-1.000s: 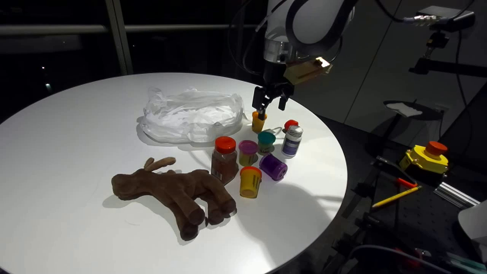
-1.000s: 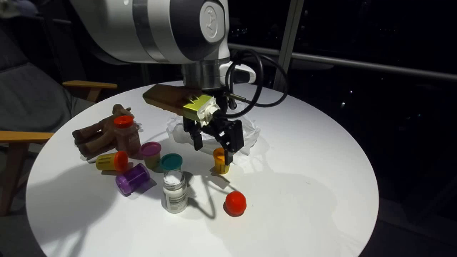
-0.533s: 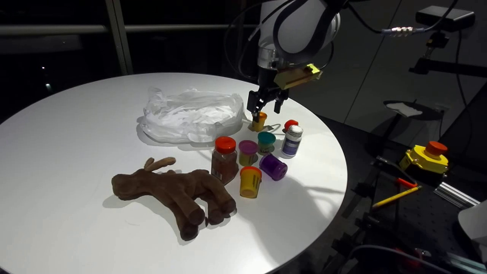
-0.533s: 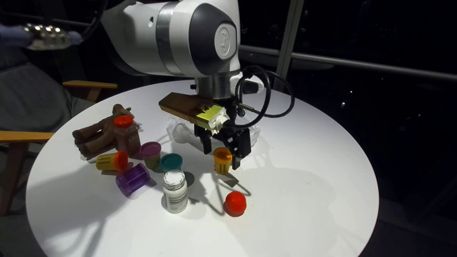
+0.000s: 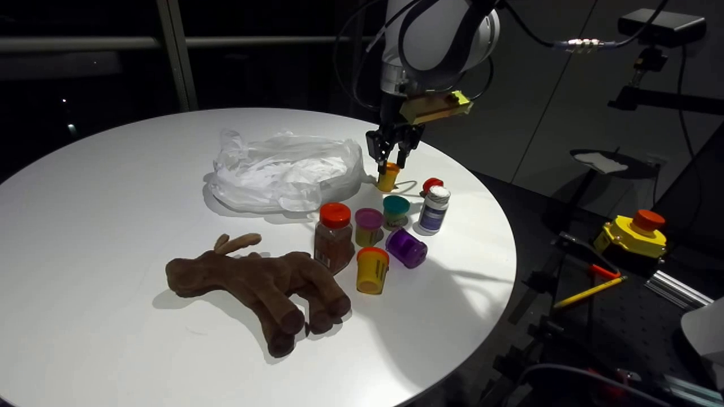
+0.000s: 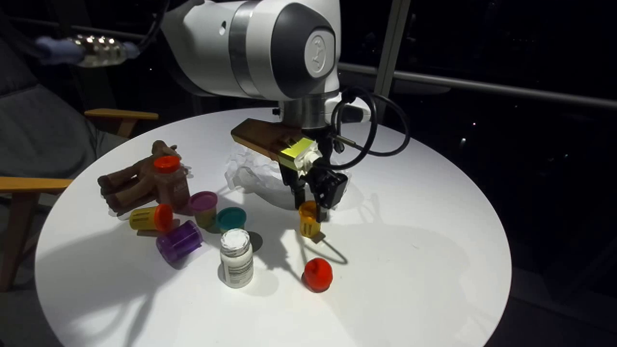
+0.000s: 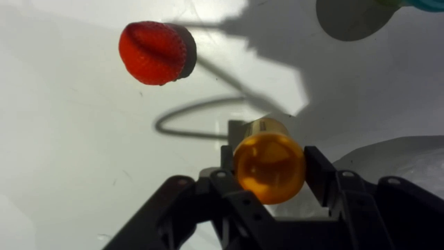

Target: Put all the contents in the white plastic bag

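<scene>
My gripper (image 7: 266, 162) is shut on the orange jar (image 7: 270, 170), a finger against either side of its lid in the wrist view. The jar (image 6: 309, 225) stands upright at table level. Beside it lies the crumpled white plastic bag (image 5: 283, 169). A brown plush toy (image 5: 249, 277) rests on its side. Grouped nearby are a red-lidded jar (image 5: 334, 243), a pink-lidded jar (image 5: 369, 227), a teal-lidded jar (image 5: 395, 210), a white bottle (image 5: 433, 211), a tipped purple jar (image 5: 405, 247) and a yellow jar (image 5: 371, 274). Off by itself sits a red strawberry-like piece (image 7: 152, 52).
Everything stands on a round white table (image 5: 113, 198). Beyond its edge are a yellow box with a red button (image 5: 630, 236) and a pencil (image 5: 590, 292). A chair's wooden armrest (image 6: 33, 184) comes close to the table in an exterior view.
The arm has shifted over the orange jar, and the fingers have drawn in from wide apart onto it. The jar has been nudged slightly; the other things lie where they were.
</scene>
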`<control>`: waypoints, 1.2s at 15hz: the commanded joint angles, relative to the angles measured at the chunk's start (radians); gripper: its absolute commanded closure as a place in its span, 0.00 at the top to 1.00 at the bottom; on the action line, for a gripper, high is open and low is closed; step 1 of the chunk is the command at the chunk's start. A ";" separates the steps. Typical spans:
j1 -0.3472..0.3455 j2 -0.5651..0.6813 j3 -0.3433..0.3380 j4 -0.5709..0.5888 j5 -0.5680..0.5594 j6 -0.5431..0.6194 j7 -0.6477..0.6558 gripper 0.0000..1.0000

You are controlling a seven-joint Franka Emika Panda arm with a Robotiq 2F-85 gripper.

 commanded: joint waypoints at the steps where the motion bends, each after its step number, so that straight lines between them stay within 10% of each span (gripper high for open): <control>1: -0.008 0.004 0.003 0.026 0.033 -0.028 -0.029 0.24; 11: 0.042 -0.186 0.009 0.135 0.003 -0.323 0.039 0.23; 18: 0.084 0.024 0.062 0.346 0.004 -0.344 0.126 0.23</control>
